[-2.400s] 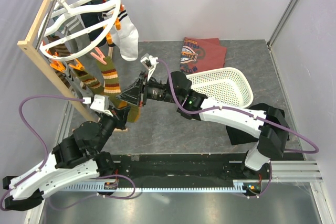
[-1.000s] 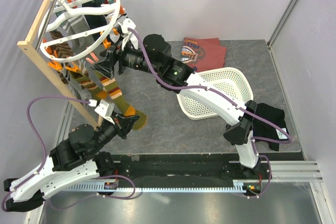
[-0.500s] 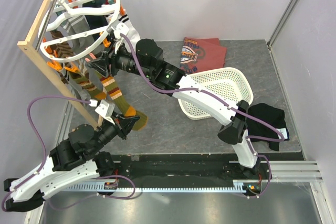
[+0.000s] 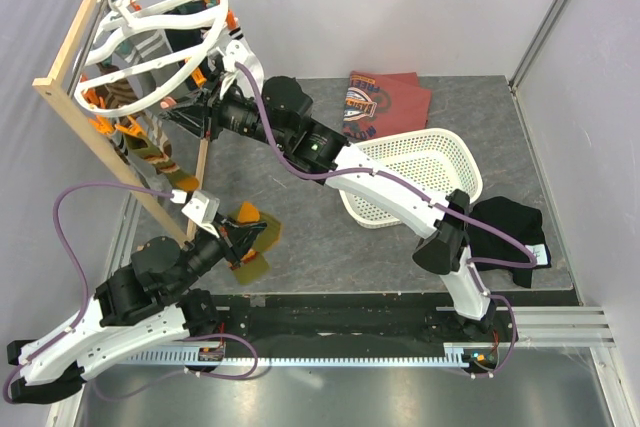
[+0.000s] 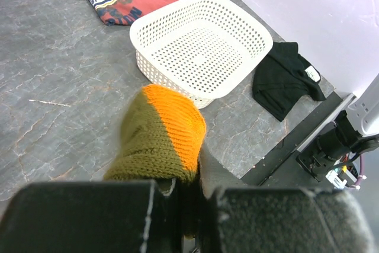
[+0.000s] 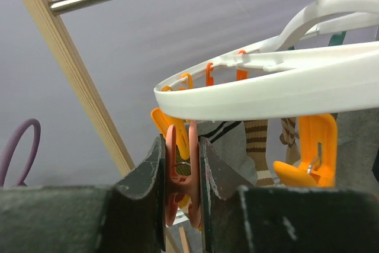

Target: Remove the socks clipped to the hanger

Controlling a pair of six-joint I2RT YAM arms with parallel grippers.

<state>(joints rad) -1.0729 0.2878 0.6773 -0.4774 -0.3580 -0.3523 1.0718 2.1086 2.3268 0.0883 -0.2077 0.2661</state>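
The white ring hanger (image 4: 150, 22) hangs from the wooden rack at the top left, with orange clips and several socks under it. My right gripper (image 4: 178, 117) reaches under its near rim and is shut on a salmon-orange clip (image 6: 182, 173), squeezing its handles below the white ring (image 6: 278, 90). Striped and grey socks (image 6: 257, 146) hang behind that clip. My left gripper (image 4: 232, 244) is shut on an olive-green sock with an orange toe (image 5: 159, 137). That sock (image 4: 250, 237) hangs loose from my jaws, low over the table and free of the hanger.
A white mesh basket (image 4: 450, 162) stands right of centre, also seen in the left wrist view (image 5: 201, 42). A folded maroon shirt (image 4: 385, 97) lies behind it. A black cloth (image 4: 510, 232) lies at the right. The wooden rack frame (image 4: 95, 137) stands along the left edge.
The olive sock has come free of the hanger and now hangs only from my left gripper's hold. My right gripper moved left and closed on the clip at the ring's rim.
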